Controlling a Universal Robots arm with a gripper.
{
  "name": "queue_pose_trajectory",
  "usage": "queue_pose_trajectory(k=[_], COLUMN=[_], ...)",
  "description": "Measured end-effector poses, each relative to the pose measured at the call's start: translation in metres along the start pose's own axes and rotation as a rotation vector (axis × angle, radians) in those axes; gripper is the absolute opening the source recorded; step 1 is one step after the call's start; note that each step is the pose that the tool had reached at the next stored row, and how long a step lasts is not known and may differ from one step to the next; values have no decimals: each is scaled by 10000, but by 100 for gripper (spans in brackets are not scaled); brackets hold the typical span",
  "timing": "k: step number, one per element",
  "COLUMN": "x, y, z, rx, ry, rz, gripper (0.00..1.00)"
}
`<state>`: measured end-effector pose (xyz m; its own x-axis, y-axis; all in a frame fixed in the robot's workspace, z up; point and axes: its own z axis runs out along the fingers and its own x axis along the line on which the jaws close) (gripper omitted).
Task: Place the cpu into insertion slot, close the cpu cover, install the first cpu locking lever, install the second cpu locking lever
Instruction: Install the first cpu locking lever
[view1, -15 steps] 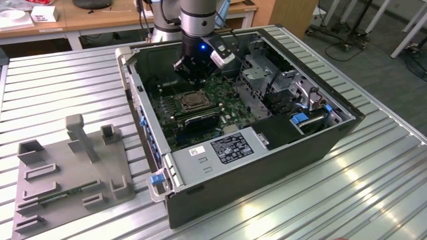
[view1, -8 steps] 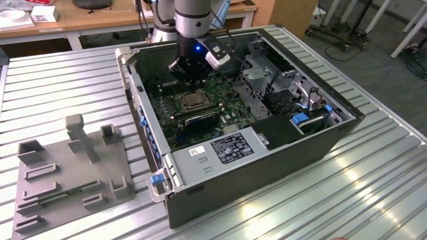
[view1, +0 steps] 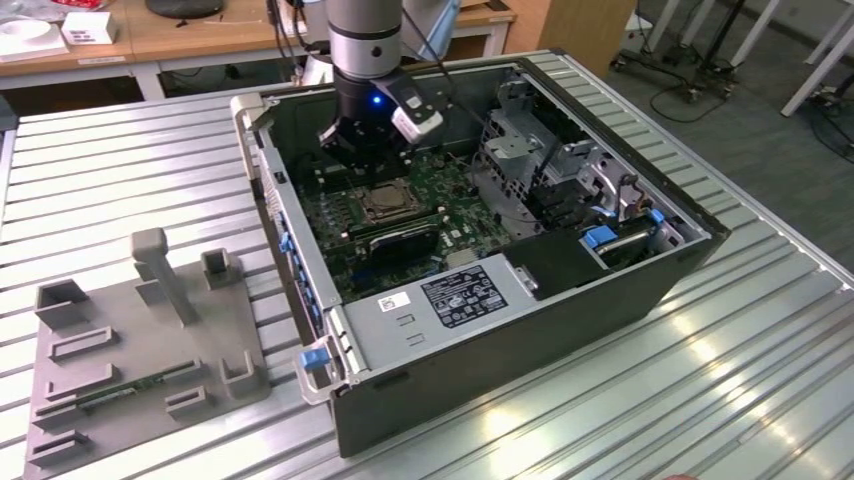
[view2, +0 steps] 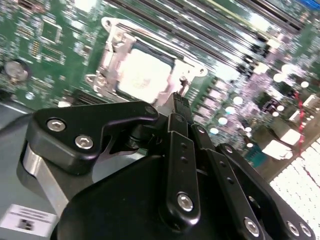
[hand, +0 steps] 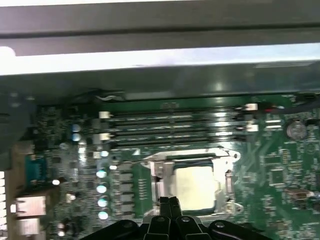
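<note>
1. Scene. An open computer case (view1: 561, 330) lies on its side on a slatted metal table (view1: 120, 170). A grey holder block (view1: 147, 350) stands on the table beside the case, on the exterior view's left.

2. Arm position. The arm reaches down into the case from above. The gripper (view1: 360, 160) hangs over the green motherboard (view1: 441, 195), just past the socket on the side away from the exterior camera.

3. Gripper state. In the second wrist view the gripper (view2: 179, 100) has its two black fingers drawn together with no gap visible between the tips. The first wrist view shows the gripper (hand: 169, 201) the same way. Nothing is visibly clamped between the tips.

4. Location of the cpu. The cpu (view2: 145, 75) lies flat in the socket, its pale metal top facing up. It is free of the gripper. In the first wrist view the cpu (hand: 195, 185) lies just beside the fingertips, offset to one side of them.

5. Location of the cpu cover. The cpu cover (view2: 112, 50) lies down around the cpu as a bright metal frame, with the chip's top showing through its open centre. The fingertips sit at the cover's outer edge, near one corner; contact cannot be confirmed.

6. Surroundings. The memory slots (hand: 175, 127) run parallel along the far side of the socket from the gripper.
</note>
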<state>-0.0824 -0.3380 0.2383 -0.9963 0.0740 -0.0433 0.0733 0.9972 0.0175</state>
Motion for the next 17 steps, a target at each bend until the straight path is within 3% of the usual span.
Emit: queue_pose_trajectory(k=[10,12,17], x=[315,348,351], y=[-19,-22,-22], z=[-4,-6,-5], rx=[-2,-2,-2], ry=[-21,-20,-21], rz=[2,1,0], gripper=[11,11,11])
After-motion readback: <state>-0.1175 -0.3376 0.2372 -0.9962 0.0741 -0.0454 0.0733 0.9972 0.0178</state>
